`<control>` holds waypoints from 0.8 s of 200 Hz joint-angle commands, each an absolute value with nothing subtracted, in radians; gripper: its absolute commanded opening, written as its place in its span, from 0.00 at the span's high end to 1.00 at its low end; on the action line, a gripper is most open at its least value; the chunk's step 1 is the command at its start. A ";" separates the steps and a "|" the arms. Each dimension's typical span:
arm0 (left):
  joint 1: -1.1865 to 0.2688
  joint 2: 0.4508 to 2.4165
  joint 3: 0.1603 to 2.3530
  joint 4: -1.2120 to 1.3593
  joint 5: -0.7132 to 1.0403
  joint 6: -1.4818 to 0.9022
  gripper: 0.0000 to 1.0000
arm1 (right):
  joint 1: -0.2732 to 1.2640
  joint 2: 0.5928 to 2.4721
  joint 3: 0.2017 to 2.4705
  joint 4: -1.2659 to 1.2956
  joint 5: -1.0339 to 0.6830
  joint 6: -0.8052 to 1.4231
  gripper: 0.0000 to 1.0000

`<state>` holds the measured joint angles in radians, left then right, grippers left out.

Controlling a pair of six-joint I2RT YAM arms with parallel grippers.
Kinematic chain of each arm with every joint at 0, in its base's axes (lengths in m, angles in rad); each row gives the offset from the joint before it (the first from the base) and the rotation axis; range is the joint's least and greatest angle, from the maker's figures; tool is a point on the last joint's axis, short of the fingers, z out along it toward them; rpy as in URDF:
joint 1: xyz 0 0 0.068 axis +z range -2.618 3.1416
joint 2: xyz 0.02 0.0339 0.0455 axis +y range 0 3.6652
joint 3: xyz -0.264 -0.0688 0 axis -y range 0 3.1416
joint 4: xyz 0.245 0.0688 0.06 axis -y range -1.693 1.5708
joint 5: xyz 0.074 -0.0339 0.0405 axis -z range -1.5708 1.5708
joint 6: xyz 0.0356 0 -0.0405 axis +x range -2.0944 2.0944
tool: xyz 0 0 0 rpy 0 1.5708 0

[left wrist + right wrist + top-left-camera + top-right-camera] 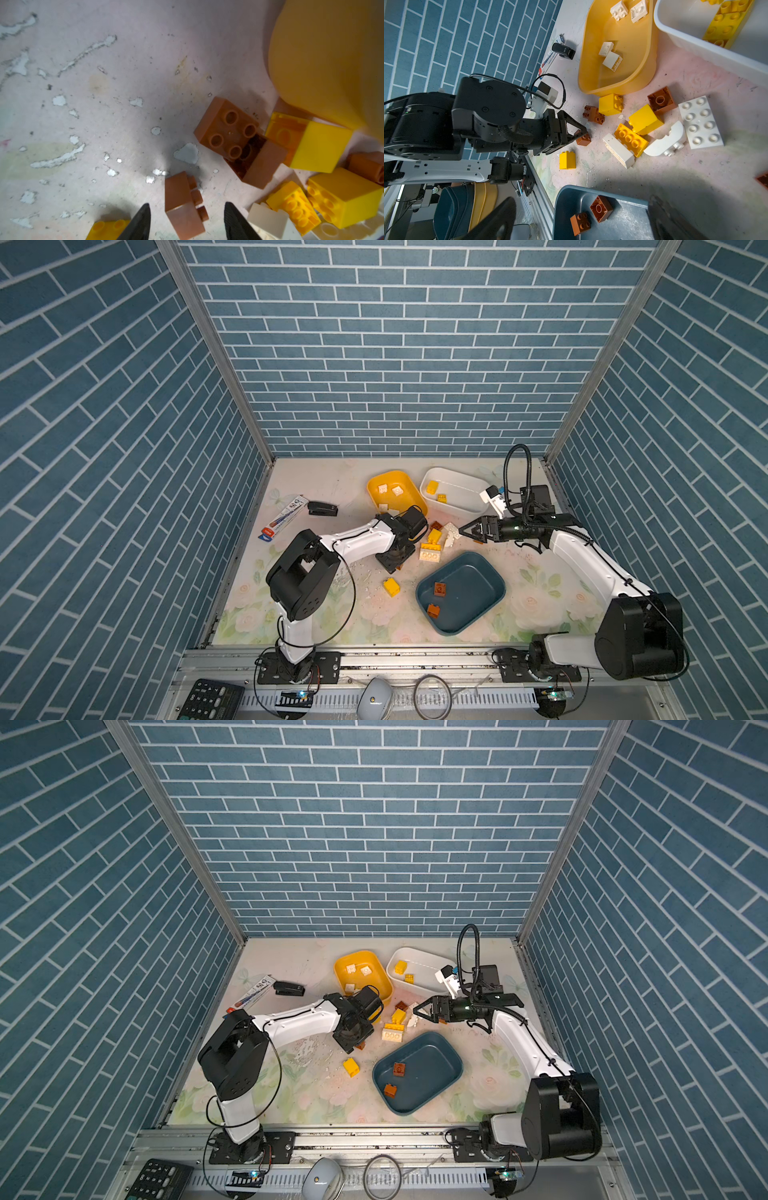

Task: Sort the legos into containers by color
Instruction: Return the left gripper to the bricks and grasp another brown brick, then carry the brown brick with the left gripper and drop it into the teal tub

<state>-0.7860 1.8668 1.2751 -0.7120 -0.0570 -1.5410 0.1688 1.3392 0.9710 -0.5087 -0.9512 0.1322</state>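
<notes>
The surface [324, 485] carries, mid-frame, the teal tub [473, 572] with two brown legos [439, 589], the yellow tub [409, 499] with four white, and the white tub [461, 493] with yellow. About a dozen more lie loose between them. The right hand [462, 531] is apart and empty; the left hand [187, 204] is apart, straddling a brown brick [180, 199].

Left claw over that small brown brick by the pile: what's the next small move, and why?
Probably close the left claw on the small brown brick. The left wrist view shows its fingers either side of the brick with gaps on both sides, so nothing is gripped yet. The brick belongs with the two brown bricks lying in the teal tub.
</notes>
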 commanded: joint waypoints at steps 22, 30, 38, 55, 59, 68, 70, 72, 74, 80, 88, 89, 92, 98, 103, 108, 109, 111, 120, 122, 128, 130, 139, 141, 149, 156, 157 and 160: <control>-0.787 1.917 1.290 -0.726 -0.045 -1.560 0.57 | 0.166 1.359 0.962 -0.507 -0.982 0.115 0.02; -0.787 1.919 1.287 -0.725 -0.047 -1.560 0.60 | 0.166 1.362 0.962 -0.507 -0.985 0.115 0.02; -0.787 1.920 1.284 -0.725 -0.049 -1.559 0.63 | 0.166 1.364 0.963 -0.507 -0.986 0.116 0.01; -0.787 1.924 1.285 -0.732 -0.045 -1.552 0.73 | 0.166 1.365 0.964 -0.513 -0.985 0.108 0.02; -0.787 1.924 1.286 -0.737 -0.047 -1.547 0.76 | 0.166 1.365 0.968 -0.517 -0.985 0.104 0.01; -0.787 1.919 1.297 -0.751 -0.052 -1.532 0.81 | 0.165 1.367 0.971 -0.525 -0.983 0.098 0.02; -0.787 1.918 1.299 -0.755 -0.055 -1.526 0.82 | 0.165 1.367 0.971 -0.526 -0.983 0.097 0.02; -0.787 1.916 1.302 -0.759 -0.058 -1.523 0.83 | 0.164 1.367 0.971 -0.526 -0.983 0.097 0.02; -0.787 1.914 1.304 -0.762 -0.061 -1.515 0.83 | 0.165 1.367 0.971 -0.526 -0.982 0.097 0.01; -0.787 1.905 1.311 -0.774 -0.071 -1.501 0.86 | 0.166 1.367 0.972 -0.527 -0.982 0.095 0.02; -0.785 1.892 1.321 -0.789 -0.083 -1.474 0.89 | 0.165 1.368 0.971 -0.528 -0.983 0.095 0.01; -0.785 1.888 1.322 -0.792 -0.085 -1.470 0.89 | 0.165 1.368 0.971 -0.527 -0.984 0.095 0.01; -0.784 1.884 1.326 -0.796 -0.092 -1.459 0.89 | 0.165 1.368 0.974 -0.526 -0.983 0.095 0.01; -0.783 1.871 1.332 -0.807 -0.099 -1.431 0.90 | 0.164 1.368 0.973 -0.528 -0.983 0.095 0.02; -0.782 1.861 1.341 -0.811 -0.105 -1.401 0.90 | 0.164 1.367 0.972 -0.526 -0.982 0.094 0.02; -0.780 1.851 1.349 -0.810 -0.102 -1.360 0.91 | 0.164 1.365 0.972 -0.525 -0.980 0.094 0.01; -0.780 1.850 1.352 -0.808 -0.100 -1.346 0.91 | 0.165 1.364 0.972 -0.525 -0.979 0.094 0.02; -0.779 1.847 1.357 -0.806 -0.096 -1.320 0.91 | 0.165 1.364 0.972 -0.526 -0.978 0.094 0.01; -0.778 1.837 1.390 -0.831 -0.074 -1.209 0.92 | 0.162 1.359 0.975 -0.530 -0.970 0.092 0.02; -0.778 1.835 1.401 -0.844 -0.075 -1.185 0.92 | 0.160 1.358 0.975 -0.531 -0.970 0.091 0.02; -0.779 1.825 1.421 -0.872 -0.069 -1.114 0.93 | 0.157 1.354 0.974 -0.529 -0.969 0.091 0.01; -0.779 1.820 1.424 -0.876 -0.066 -1.073 0.93 | 0.157 1.353 0.974 -0.529 -0.969 0.091 0.01; -0.784 1.786 1.418 -0.873 -0.041 -0.968 0.93 | 0.152 1.351 0.975 -0.530 -0.971 0.089 0.01; -0.786 1.780 1.415 -0.872 -0.036 -0.953 0.93 | 0.153 1.351 0.977 -0.531 -0.972 0.089 0.01; -0.793 1.748 1.401 -0.865 -0.015 -0.880 0.93 | 0.151 1.353 0.977 -0.534 -0.976 0.084 0.02; -0.799 1.727 1.392 -0.863 0.008 -0.834 0.93 | 0.151 1.353 0.978 -0.535 -0.976 0.081 0.01; -0.800 1.724 1.391 -0.864 0.012 -0.828 0.93 | 0.151 1.353 0.979 -0.535 -0.976 0.080 0.01; -0.804 1.719 1.391 -0.868 0.019 -0.811 0.93 | 0.151 1.353 0.978 -0.535 -0.976 0.080 0.02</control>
<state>-0.7841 1.8034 1.3930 -0.8051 -0.0380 -1.1091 0.1566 1.3594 0.9710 -0.5129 -0.9619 0.1299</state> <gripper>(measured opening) 0.268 0.985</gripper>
